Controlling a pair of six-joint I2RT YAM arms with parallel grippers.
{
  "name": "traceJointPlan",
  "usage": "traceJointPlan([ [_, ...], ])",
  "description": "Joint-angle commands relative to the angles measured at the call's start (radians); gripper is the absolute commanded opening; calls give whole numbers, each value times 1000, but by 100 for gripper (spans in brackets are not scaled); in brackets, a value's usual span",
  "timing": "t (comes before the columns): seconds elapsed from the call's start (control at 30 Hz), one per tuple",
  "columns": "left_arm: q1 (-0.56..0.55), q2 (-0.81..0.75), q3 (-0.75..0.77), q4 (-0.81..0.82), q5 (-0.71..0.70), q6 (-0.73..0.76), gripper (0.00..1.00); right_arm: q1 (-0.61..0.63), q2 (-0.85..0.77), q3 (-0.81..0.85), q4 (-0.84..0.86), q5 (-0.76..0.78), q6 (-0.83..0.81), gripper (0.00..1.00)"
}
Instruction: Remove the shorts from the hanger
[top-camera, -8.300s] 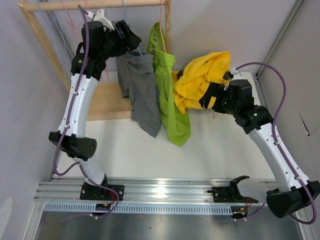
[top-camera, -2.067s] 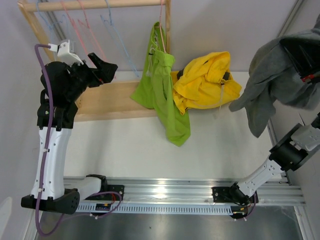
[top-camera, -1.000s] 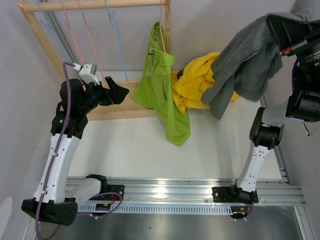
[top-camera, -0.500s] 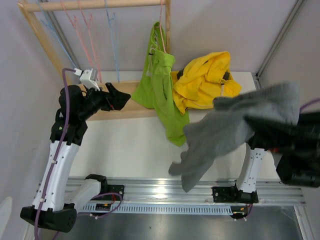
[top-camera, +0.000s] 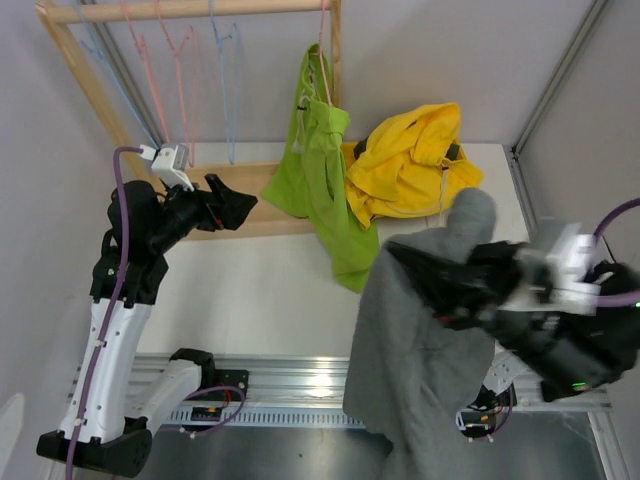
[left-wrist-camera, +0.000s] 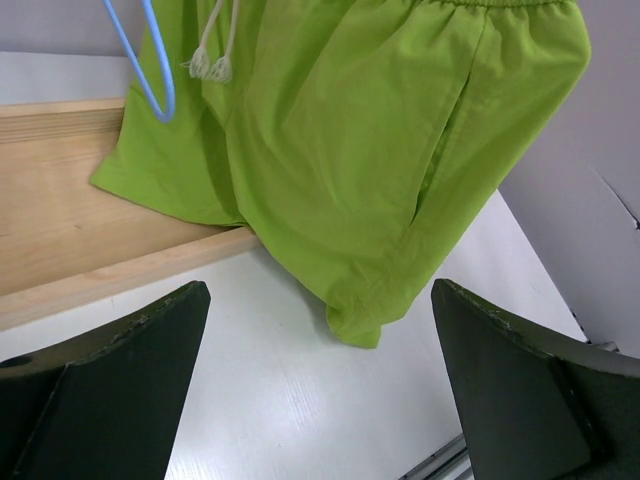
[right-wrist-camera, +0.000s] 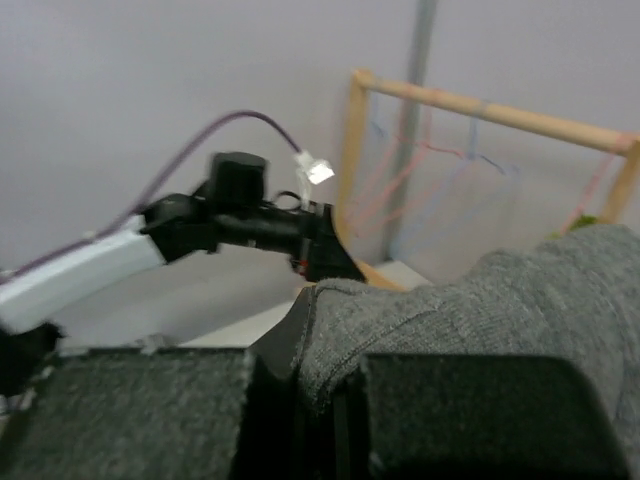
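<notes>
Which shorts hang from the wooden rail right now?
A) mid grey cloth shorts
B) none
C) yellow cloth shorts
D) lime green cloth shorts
D: the lime green cloth shorts hang from the wooden rail, while the mid grey cloth shorts dangle from the right gripper and the yellow cloth shorts lie in a heap.

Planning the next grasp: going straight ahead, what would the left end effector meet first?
Most likely the lime green shorts, hanging straight ahead of the open left end effector; depth is unclear.
</notes>
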Motion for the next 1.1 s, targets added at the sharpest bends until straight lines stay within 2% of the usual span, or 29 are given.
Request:
traceJointPlan([
  [0.0, -6, -14, 33, 0, -26, 6, 99, -281, 179, 109, -711, -25, 581, 0],
  [0.07, -7, -15, 33, 0, -17, 0, 99, -454, 229, 143, -741, -40, 639, 0],
  [0.1, -7, -18, 38, -3, -17, 0, 99, -502, 242, 155, -732, -85, 641, 0],
  [0.27, -7, -29, 41, -41, -30, 35, 99, -832, 252, 227, -597, -278, 613, 0],
  [0.3, -7, -32, 42, -47, -27, 42, 99, -937, 261, 255, -595, -301, 609, 0],
  [0.4, -7, -44, 35, -58, -26, 55, 99, -1091, 325, 406, -613, -359, 593, 0],
  [0.47, -7, -46, 42, -66, -27, 66, 99, -1127, 367, 514, -623, -410, 572, 0],
  [0.63, -6, -41, 12, -43, -12, 63, 99, -1203, 405, 628, -604, -536, 581, 0],
  [0.73, -7, -29, 4, -26, -15, 60, 99, -1280, 422, 681, -659, -757, 685, 0],
  [0.77, -7, -26, 2, -21, -14, 59, 100, -1292, 425, 695, -672, -790, 705, 0],
  [0.9, -7, -14, 2, -11, -9, 54, 99, -1303, 396, 711, -711, -823, 724, 0],
  [1.07, -7, -17, -11, 2, -3, 45, 99, -1321, 344, 658, -699, -720, 629, 0],
])
